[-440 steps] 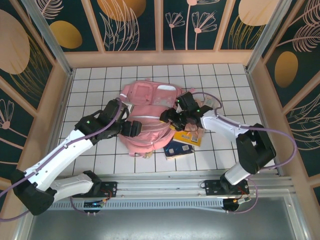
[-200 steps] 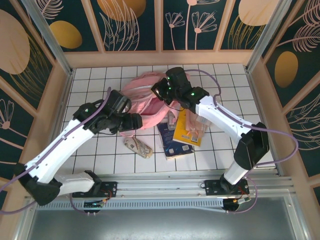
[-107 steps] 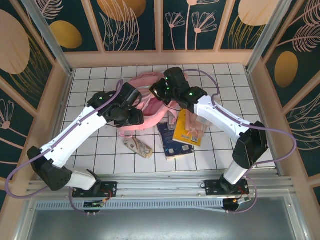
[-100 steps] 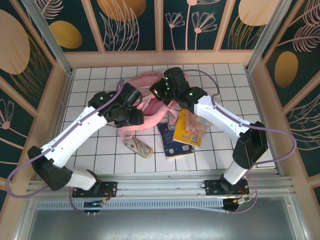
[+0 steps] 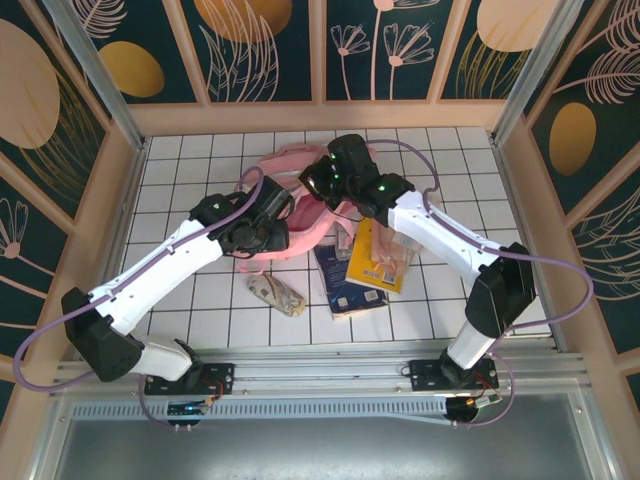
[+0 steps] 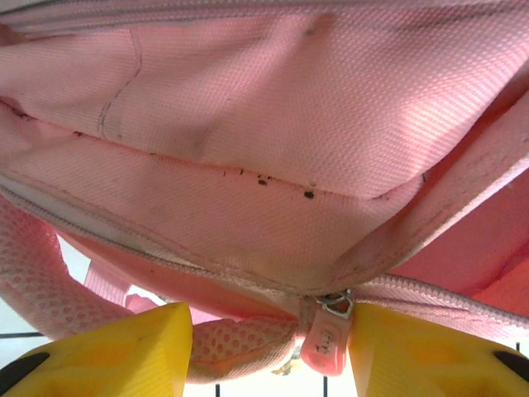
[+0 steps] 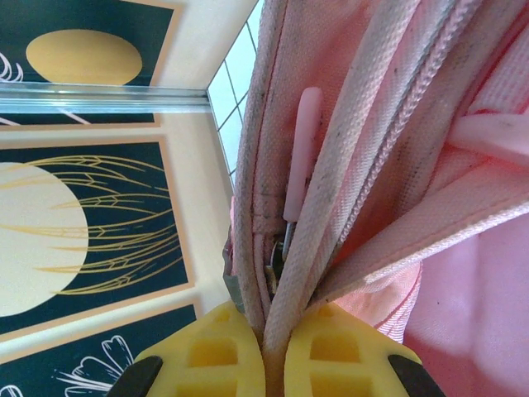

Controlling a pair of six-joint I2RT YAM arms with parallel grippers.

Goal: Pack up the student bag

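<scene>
Where the white tiled desk runs back toward its far wall, the large pink fabric backpack stands bunched up at about 11 o'clock from the desk's middle, caught between the two arms. Its cloth is a coarse pink weave. The left wrist view shows small dark specks on a lower panel, a pale zip line running across beneath it, and a pink mesh strap hanging at 8 o'clock. A pink rubbery zip pull dangles at 6 o'clock in that view.

The left end effector meets the backpack from 8 o'clock in the overhead view. Its yellow fingers stand moderately apart, and the gap is packed with a fold of mesh and the zip pull, but it is not yet clamped on that bundle.

The right end effector comes in from 2 o'clock. Its fingers are almost together, pinching a thin edge of cream-pink webbing that runs up the backpack beside a slim pink zip tab.

Flat on the desk at 4 o'clock from the backpack lies a yellow rectangular book, with a dark blue book just beside it at 5 o'clock. A small oblong beige pouch lies at 6 o'clock, apart from the backpack.
</scene>
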